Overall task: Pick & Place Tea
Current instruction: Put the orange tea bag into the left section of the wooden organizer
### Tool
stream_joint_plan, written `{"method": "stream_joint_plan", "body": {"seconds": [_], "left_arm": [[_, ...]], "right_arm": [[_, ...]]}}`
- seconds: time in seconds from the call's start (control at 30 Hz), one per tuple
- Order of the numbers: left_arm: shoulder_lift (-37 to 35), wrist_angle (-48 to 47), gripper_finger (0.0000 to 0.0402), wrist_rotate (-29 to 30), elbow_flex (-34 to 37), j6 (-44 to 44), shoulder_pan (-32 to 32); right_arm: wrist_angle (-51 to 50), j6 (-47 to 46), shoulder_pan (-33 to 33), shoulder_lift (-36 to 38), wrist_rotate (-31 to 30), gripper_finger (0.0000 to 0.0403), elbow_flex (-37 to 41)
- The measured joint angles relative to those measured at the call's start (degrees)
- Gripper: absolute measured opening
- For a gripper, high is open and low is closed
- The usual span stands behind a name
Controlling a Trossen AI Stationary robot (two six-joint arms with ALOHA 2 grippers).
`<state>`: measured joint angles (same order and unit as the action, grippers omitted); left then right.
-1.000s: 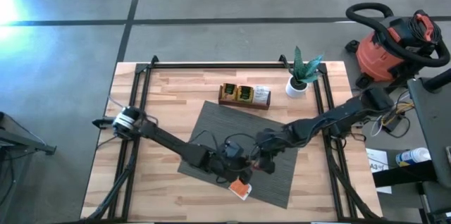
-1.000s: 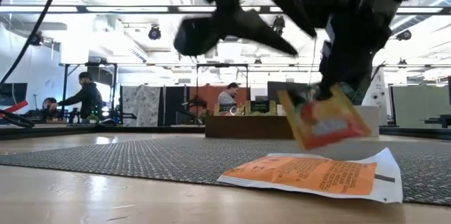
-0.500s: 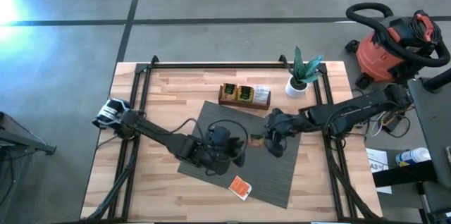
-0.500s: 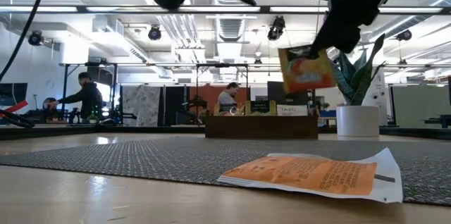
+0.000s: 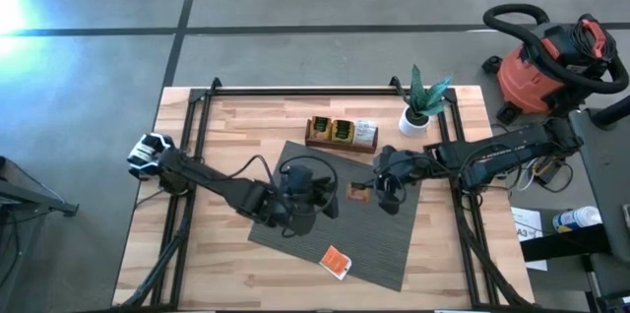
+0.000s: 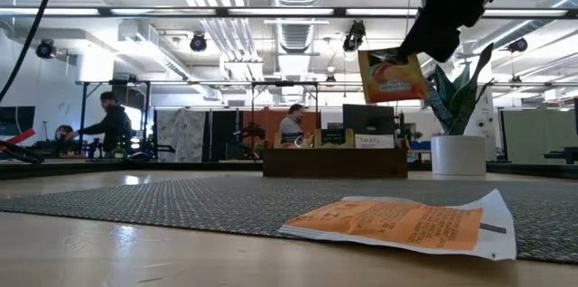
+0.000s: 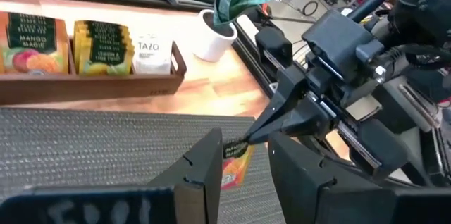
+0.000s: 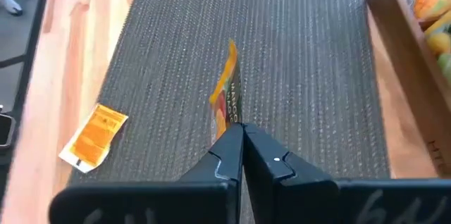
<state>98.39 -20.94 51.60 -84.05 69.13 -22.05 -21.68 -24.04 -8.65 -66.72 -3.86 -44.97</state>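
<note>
My right gripper [image 8: 242, 134] is shut on an orange-red tea sachet [image 6: 392, 75], held in the air over the grey mat [image 5: 295, 170]. A second orange sachet [image 5: 337, 262] lies flat on the mat near the middle of its front edge. My left gripper [image 7: 243, 175] hovers open to the left of the held sachet and touches nothing. At the table's far side the dark wooden tray [image 5: 313, 142] holds upright rows of orange, yellow and white tea sachets [image 7: 84, 46]. My right gripper pinches the sachet's upper edge near a corner [image 7: 238, 146] between its two fingertips. The fingers [image 7: 278, 115] come slanting down from the table's right side. The sachet hangs below them, about upright and clear of the mat.
A potted plant in a white pot [image 5: 417, 111] stands at the far right, just beside the tray. Black rails [image 5: 192, 136] run along the table's left and right sides. Bare mat lies between the grippers and the tray.
Both grippers have risen and drawn toward the table's far edge. My right gripper has carried the sachet from low over the mat up well clear of it. My left gripper has pulled up and toward the far edge. The lying sachet has stayed put.
</note>
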Motion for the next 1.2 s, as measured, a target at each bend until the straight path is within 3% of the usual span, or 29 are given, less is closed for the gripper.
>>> {"method": "stream_joint_plan", "body": {"seconds": [0.13, 0.33, 0.53, 0.77, 0.93, 1.2], "left_arm": [[-0.4, -0.1, 0.0110, -2.5, 0.0, -3.1, 1.7], [-0.7, -1.6, 0.0110, -11.1, 0.0, -7.8, 6.6], [-3.1, -5.2, 0.0110, -12.0, 0.0, -11.3, 10.0], [-9.8, -11.7, 0.0110, -12.5, 0.4, -16.8, 11.8], [-16.2, -12.1, 0.0110, -13.1, 5.0, -19.6, 14.1], [-28.8, -6.4, 0.0110, -14.9, 20.2, -17.0, 16.4]], "right_arm": [[1.5, 1.9, 2.3, 0.0, 1.4, 0.0008, 0.0], [8.6, 2.8, 10.1, -2.5, 8.1, 0.0008, 0.0], [10.3, 6.4, 17.3, -8.0, 11.0, 0.0008, -2.3], [10.5, 13.7, 23.3, -17.1, 11.7, 0.0009, -10.0], [9.9, 16.7, 27.7, -25.6, 14.6, 0.0009, -17.3], [9.9, 18.4, 31.8, -33.0, 16.1, 0.0009, -24.4]]}}
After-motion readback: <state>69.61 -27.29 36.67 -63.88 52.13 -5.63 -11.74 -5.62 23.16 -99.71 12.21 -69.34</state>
